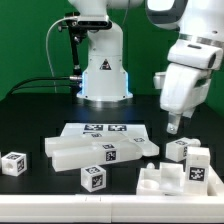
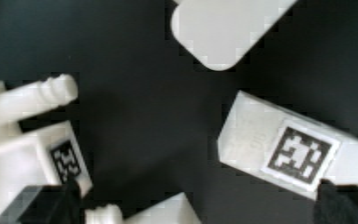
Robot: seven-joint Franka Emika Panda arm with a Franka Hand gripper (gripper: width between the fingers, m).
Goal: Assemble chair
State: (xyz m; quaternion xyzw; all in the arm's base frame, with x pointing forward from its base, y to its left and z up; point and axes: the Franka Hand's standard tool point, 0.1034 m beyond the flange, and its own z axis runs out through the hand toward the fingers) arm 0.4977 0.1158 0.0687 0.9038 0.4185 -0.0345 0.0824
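The chair is in loose white tagged parts on the black table. In the exterior view a cube [image 1: 13, 163] lies at the left, a long bar [image 1: 75, 155] and a second cube [image 1: 93, 178] in the middle, and a notched piece [image 1: 160, 182] with tagged blocks [image 1: 190, 160] at the right. My gripper [image 1: 172, 124] hangs open just above those right-hand blocks and holds nothing. In the wrist view my gripper [image 2: 197, 208] has its dark fingertips [image 2: 43, 205] wide apart. Below them lie a tagged block [image 2: 291, 150] and a part with a peg [image 2: 25, 110].
The marker board [image 1: 105, 130] lies flat behind the parts, in front of the robot base [image 1: 105, 75]. A green backdrop closes the back. In the wrist view another white part [image 2: 229, 30] lies further off.
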